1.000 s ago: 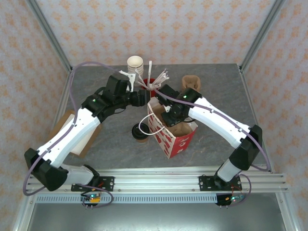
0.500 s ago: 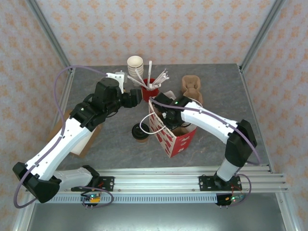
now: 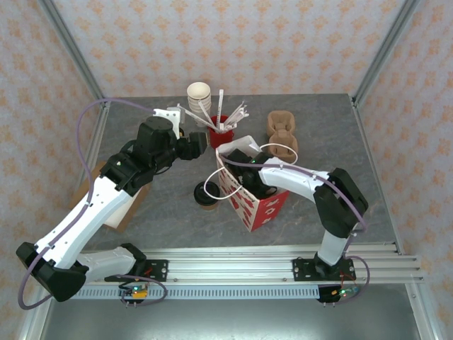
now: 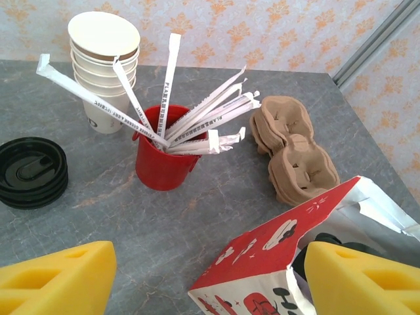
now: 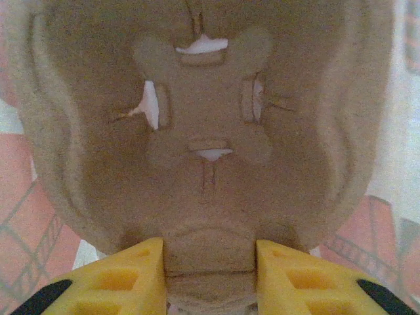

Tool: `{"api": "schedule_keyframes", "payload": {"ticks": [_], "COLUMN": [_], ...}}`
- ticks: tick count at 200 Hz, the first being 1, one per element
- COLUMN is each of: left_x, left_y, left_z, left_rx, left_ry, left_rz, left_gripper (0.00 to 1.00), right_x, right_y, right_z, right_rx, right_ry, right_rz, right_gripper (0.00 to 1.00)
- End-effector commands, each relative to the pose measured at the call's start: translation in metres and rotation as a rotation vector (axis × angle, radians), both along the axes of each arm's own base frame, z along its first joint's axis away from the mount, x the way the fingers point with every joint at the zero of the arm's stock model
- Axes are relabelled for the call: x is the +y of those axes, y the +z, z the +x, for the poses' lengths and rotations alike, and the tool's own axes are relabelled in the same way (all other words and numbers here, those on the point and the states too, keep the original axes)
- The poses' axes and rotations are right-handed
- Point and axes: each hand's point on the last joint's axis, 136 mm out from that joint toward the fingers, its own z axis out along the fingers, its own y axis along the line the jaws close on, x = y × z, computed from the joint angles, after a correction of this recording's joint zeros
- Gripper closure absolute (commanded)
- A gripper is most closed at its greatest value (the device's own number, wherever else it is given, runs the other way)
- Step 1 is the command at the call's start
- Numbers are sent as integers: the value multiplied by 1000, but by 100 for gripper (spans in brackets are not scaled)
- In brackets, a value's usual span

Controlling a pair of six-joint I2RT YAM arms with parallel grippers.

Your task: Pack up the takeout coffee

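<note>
Our right gripper [image 5: 210, 262] sits inside the red-and-white bag [image 3: 244, 205], fingers astride the pulp carrier [image 5: 210, 131], though we cannot tell if it grips, and the left gripper [image 4: 209, 279] gapes empty; we judge the carrier is being seated, so next we must lift the takeout coffee [image 3: 206, 195], standing just beside the bag, upright.

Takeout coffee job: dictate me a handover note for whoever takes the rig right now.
Left gripper: jaws open, empty, hovering beside the bag.
Right gripper: down in the bag, jaws flanking the edge of the pulp carrier; grip unclear.
Takeout coffee: lidded, standing on the table left of the bag.
Done: carrier in bag.
Left: coffee into the bag.
</note>
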Motion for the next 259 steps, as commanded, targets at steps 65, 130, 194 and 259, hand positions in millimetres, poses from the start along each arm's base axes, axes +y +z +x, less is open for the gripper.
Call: {"api": "schedule_keyframes", "payload": {"ticks": [65, 130, 194, 259], "left_x": [8, 12, 16, 28], "left_y": [-6, -16, -20, -28], "left_z": [-4, -9, -10, -17], "left_rx": [10, 30, 35, 41], "left_ry": [21, 21, 23, 43], "left_rz": [16, 41, 69, 89], "left_gripper": [23, 23, 23, 21], "right_x": [-4, -18, -17, -5], "right_y": [8, 77, 151, 279], "right_z": [14, 28, 35, 32], "right_rx": [-78, -176, -265, -559], "right_ry": [1, -10, -32, -37], "right_rz": [-5, -30, 96, 343], "right_gripper": [44, 23, 23, 20]}}
